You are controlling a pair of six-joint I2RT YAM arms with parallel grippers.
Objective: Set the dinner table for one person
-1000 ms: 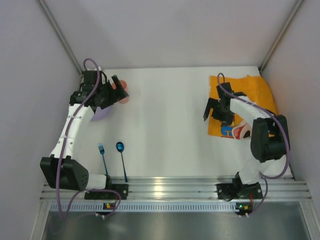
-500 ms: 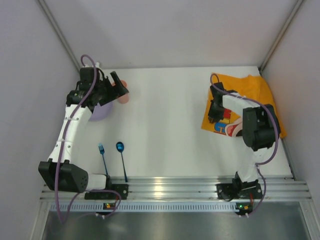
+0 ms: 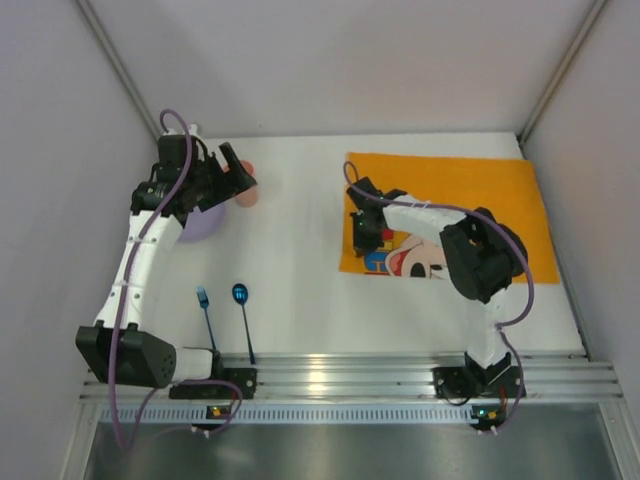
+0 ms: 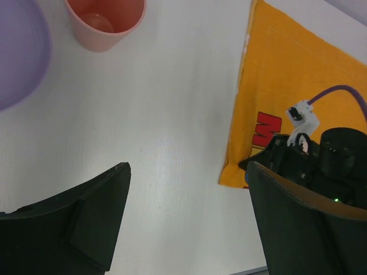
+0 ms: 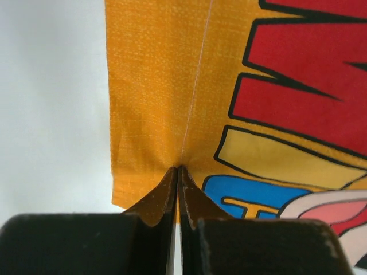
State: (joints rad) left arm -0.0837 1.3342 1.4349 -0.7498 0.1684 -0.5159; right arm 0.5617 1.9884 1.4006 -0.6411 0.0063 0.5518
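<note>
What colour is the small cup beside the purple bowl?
Salmon pink; the small round cup shows best in the left wrist view.

You are getting almost no readable text here. In the left wrist view, the orange placemat point(image 4: 287, 69) is showing one red block letter point(image 4: 268, 125) that is reading as an M, and the right gripper point(image 4: 251, 164) is covering what follows it. In the right wrist view, black-outlined red lettering point(image 5: 309, 74) is running off the picture's edge, so you are not getting a word from it. From above, the cartoon mouse print point(image 3: 415, 258) is showing, with its lettering too small to read.
</note>
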